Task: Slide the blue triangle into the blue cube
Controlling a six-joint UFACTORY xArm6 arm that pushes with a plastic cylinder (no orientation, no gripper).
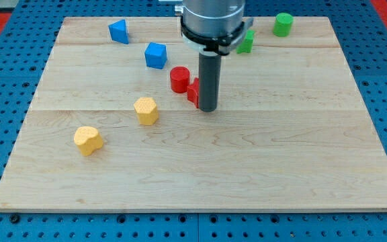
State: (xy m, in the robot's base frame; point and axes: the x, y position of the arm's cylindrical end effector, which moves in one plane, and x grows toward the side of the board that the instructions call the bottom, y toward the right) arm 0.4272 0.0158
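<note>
The blue triangle (118, 31) lies near the view's top left of the wooden board (200, 168). The blue cube (156, 55) sits a short way to its lower right, apart from it. My tip (207, 108) rests on the board near the middle, to the right of and below the blue cube. It stands right beside a red block (193, 91) that the rod partly hides.
A red cylinder (179, 79) stands left of the rod. A yellow hexagonal block (146, 110) and a yellow heart-like block (87, 140) lie at the left. A green block (246, 43) and a green cylinder (283, 24) sit at the top right.
</note>
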